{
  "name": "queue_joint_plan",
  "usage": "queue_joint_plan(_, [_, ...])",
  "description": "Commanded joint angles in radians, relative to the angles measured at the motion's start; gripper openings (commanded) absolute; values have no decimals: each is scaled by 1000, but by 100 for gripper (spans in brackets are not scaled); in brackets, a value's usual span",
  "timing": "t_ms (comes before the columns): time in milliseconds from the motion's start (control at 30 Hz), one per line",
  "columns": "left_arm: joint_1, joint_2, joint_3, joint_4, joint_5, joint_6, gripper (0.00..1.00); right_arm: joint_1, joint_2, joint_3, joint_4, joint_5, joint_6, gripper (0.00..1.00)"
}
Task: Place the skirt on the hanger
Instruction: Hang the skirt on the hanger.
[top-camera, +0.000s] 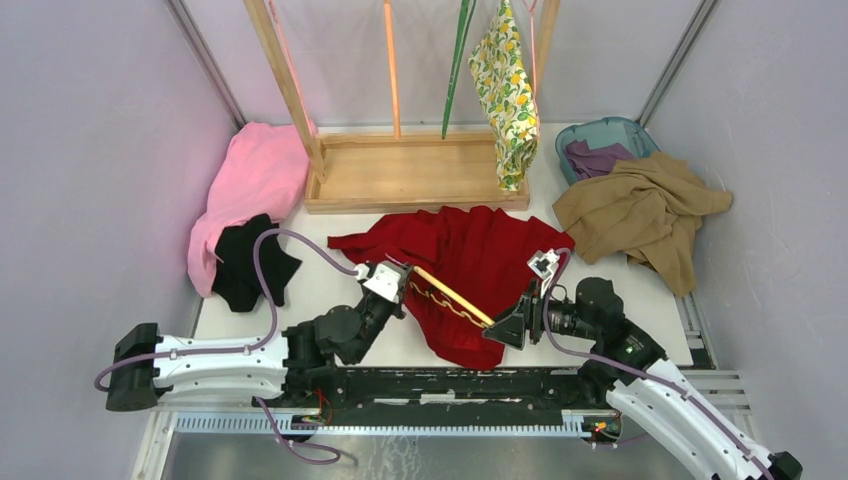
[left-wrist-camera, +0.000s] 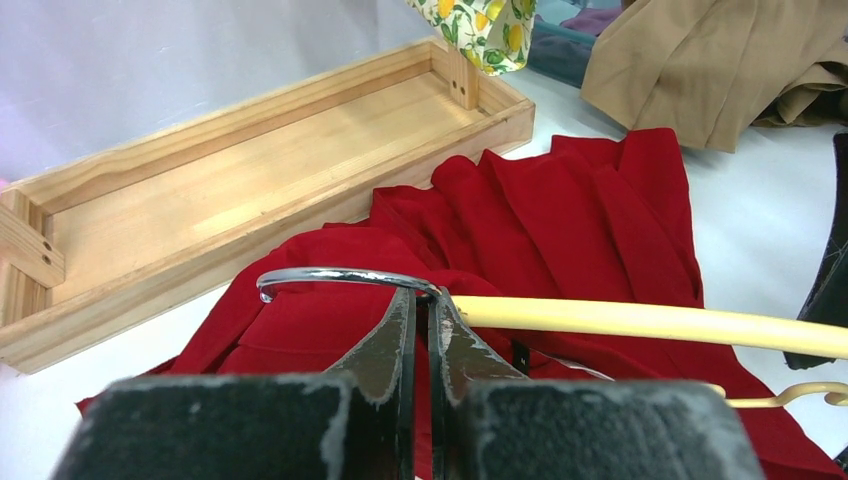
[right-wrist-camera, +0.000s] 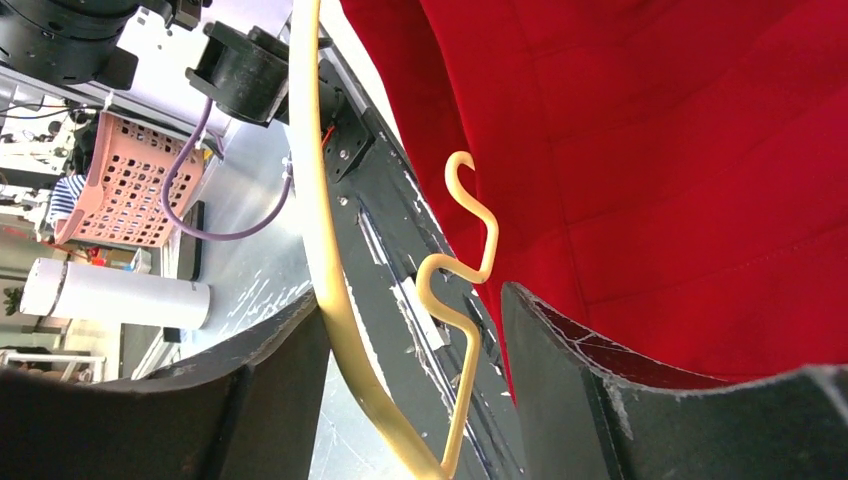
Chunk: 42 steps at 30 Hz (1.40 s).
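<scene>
- A thin lemon-print cloth hung limp from the far rack (top-camera: 410, 175), right of centre. The frame cut off its top, so what carried it I could not tell.
- The left gripper (left-wrist-camera: 425, 300) was pinched on the cream hanger (left-wrist-camera: 640, 322) at the root of its chrome hook, probably to steady it.
- The right gripper (right-wrist-camera: 412, 295) stood wide around the hanger's notched end, gripping nothing.
- The red skirt (top-camera: 480, 250) lay pleated beneath.

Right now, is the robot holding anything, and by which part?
The left fingers pinch the pale yellow hanger at its neck, right beside the metal hook. The right fingers stand open around the hanger's other end, holding nothing.
</scene>
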<state>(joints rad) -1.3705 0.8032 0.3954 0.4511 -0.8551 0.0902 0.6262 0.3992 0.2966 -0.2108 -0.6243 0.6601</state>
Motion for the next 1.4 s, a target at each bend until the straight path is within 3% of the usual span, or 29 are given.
queue_joint_plan(0, [-4,-44,7,74,-2,-9,3,-3,-43,57,-47,60,-21,67])
queue_joint_plan(367, [-4,-155,-36,-29,46,-55,3,-3,-162,125,-239,271,-85,72])
queue_joint_plan(500, [-4,-150,-42,-41,50,-74,4,-3,-139,101,-201,241,-77,58])
queue_joint_plan(600, [-4,-142,-43,-42,50,-84,5,-3,-84,84,-164,206,-80,42])
queue_joint_plan(700, [-4,-139,-50,-21,49,-85,11,-2,-39,62,-108,164,-74,24])
queue_joint_plan(867, [-4,-113,-70,56,34,-63,18,-3,-11,24,-39,107,-47,3])
queue_joint_plan(1067, [-2,-31,-82,124,22,-69,24,-2,-30,2,-36,70,-30,1])
queue_joint_plan(1300, [-2,53,-88,170,11,-105,39,-3,-52,-31,-21,58,-20,1])
queue_joint_plan(1367, [0,70,-87,189,-10,-108,51,-3,-53,-31,-10,55,-16,1])
